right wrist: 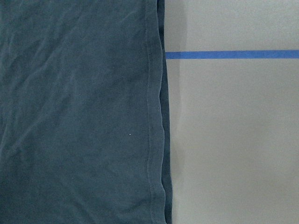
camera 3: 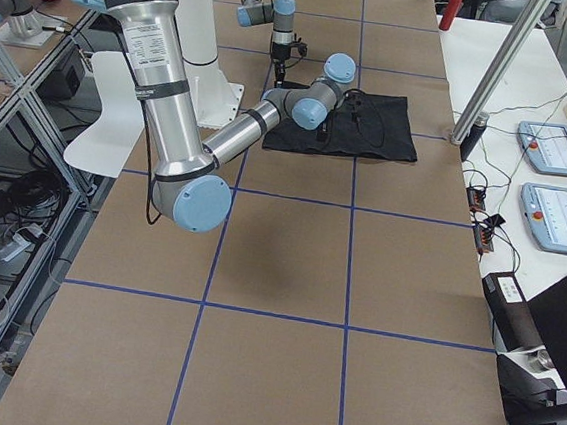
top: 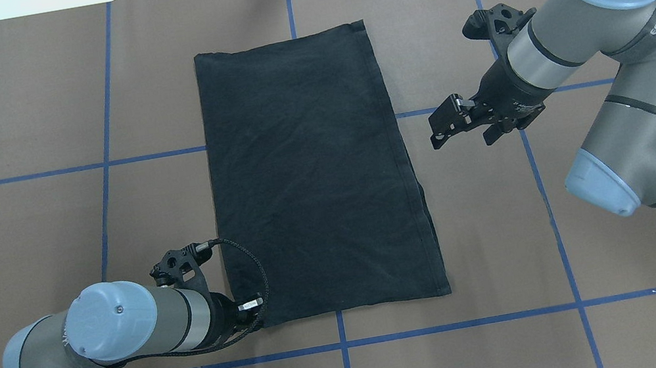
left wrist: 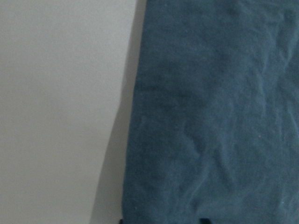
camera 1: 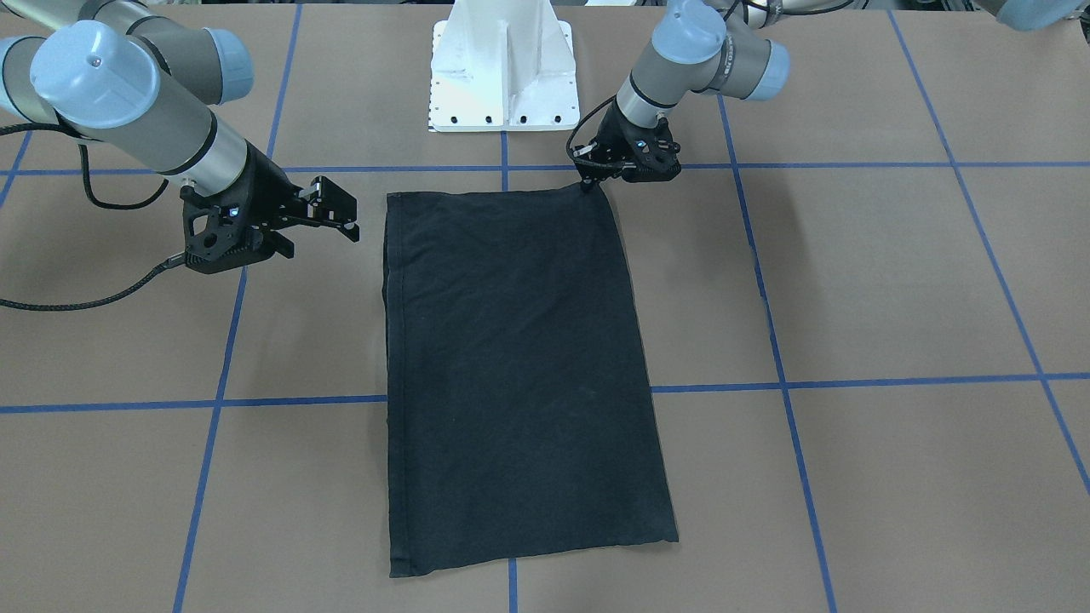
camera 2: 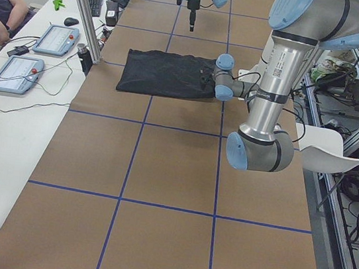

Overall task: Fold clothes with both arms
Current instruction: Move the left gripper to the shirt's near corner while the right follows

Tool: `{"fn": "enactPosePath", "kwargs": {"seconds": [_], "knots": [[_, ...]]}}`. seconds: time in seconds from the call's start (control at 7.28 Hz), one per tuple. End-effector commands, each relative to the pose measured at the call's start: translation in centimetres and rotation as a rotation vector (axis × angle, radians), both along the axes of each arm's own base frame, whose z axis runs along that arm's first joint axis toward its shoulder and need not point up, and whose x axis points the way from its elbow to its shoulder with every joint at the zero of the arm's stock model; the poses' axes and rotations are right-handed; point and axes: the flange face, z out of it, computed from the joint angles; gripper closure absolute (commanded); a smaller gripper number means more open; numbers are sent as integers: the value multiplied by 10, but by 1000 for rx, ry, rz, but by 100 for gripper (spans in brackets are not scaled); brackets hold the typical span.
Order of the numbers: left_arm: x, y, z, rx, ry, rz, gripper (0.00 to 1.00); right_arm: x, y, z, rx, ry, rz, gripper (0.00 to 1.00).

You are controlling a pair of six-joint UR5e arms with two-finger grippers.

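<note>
Overhead exterior gives us the clearest layout: the black T-shirt [top: 313, 173] lies flat on the brown worktop [top: 47, 257], already narrowed into a long rectangle with its plain side up and its short ends facing toward and away from the robot. The left hand [camera 1: 588, 181] is down at the shirt's near-left corner, touching the cloth. Its fingers are mostly hidden behind the wrist, and the left wrist view shows only fabric and bare worktop, but the front view shows it pinching the corner. The right hand [top: 445, 124] hovers just beside the shirt's right edge, about midway along its length, with its fingers spread wide and nothing between them.

We judge the step in hand to be gripping the near end for a fold in half lengthwise. To do it well, we would bring the right hand to the near-right corner [top: 446, 289], matching the left hand's position, before either one lifts. The right wrist view shows a lower layer peeking out past the hem, so the pinch there should go deep enough to catch every layer. Then we would raise both corners together, keep the edge between them lightly taut, and lay it square on the far end.
</note>
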Motion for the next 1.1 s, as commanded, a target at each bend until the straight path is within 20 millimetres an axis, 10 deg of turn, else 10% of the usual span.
{"fn": "enactPosePath", "kwargs": {"seconds": [0.0, 0.96], "knots": [[-10, -6, -9, 12, 18, -10, 100, -9, 8, -1, -23, -1, -4, 0], [-32, 1, -41, 17, 50, 8, 100, -141, 127, 3, -75, 121, 61, 0]]}}
